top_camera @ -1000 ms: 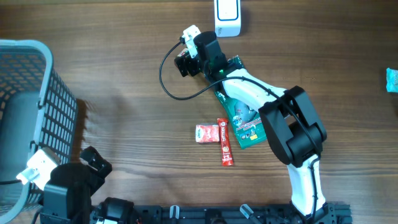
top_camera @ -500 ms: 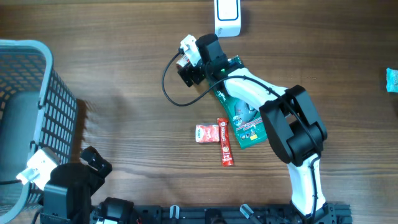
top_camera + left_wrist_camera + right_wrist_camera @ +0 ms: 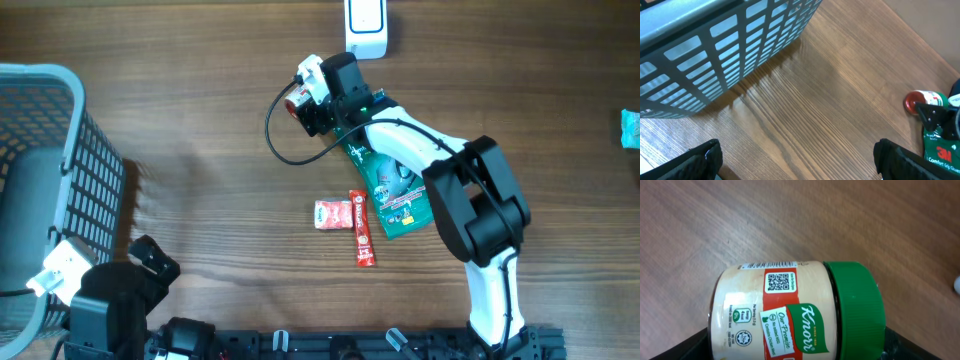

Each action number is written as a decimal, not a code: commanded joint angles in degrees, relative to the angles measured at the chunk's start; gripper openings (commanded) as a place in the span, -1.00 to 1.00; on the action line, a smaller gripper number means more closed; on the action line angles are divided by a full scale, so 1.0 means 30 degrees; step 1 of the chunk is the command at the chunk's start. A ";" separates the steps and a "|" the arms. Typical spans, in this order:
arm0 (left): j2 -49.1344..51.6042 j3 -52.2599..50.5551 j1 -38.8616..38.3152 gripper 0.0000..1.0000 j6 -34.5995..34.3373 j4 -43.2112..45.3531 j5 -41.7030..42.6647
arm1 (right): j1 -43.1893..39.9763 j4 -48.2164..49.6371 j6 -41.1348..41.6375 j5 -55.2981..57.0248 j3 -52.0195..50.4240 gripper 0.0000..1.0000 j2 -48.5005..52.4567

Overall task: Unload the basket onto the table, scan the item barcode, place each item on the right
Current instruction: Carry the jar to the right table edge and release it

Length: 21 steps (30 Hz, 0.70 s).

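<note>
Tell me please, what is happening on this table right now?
The right gripper is placed around a Knorr jar with a green lid, which lies on its side on the wooden table close to the white scanner. The fingers already press on the jar. The left gripper is open and holds nothing, beside the grey basket. A green packet lies under the right arm.
</note>
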 commanded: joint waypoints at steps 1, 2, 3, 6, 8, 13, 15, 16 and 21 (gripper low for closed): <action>-0.0073 0.0124 0.0146 1.00 -0.0182 0.0044 -0.0044 | -0.0291 -0.1435 0.0925 0.0321 0.0240 0.61 -0.2747; -0.0073 0.0124 0.0146 1.00 -0.0182 0.0044 -0.0044 | -0.0408 -0.2135 0.1246 0.0525 0.0240 0.61 -0.3359; -0.0073 0.0124 0.0146 1.00 -0.0182 0.0044 -0.0044 | -0.0699 -0.3300 0.1275 0.0678 0.0240 0.60 -0.4386; -0.0073 0.0124 0.0146 1.00 -0.0182 0.0044 -0.0044 | -0.1829 -0.6149 0.1596 0.2535 0.0240 0.58 -0.6564; -0.0073 0.0124 0.0146 1.00 -0.0182 0.0044 -0.0044 | -0.3024 -0.7599 0.2142 0.4248 0.0240 0.56 -0.7366; -0.0073 0.0124 0.0146 1.00 -0.0182 0.0044 -0.0044 | -0.8553 -1.0979 0.3198 0.5472 -0.0138 0.56 -0.7512; -0.0073 0.0124 0.0146 1.00 -0.0182 0.0044 -0.0044 | -1.0892 -1.0426 0.3177 0.5457 -0.0488 0.57 -0.7446; -0.0073 0.0124 0.0146 1.00 -0.0182 0.0044 -0.0044 | -1.2269 -0.9755 0.3169 0.5457 -0.0597 0.63 -0.7315; -0.0073 0.0124 0.0146 1.00 -0.0182 0.0044 -0.0044 | -1.6670 -0.8947 0.1836 0.5450 -0.0590 0.66 -0.6368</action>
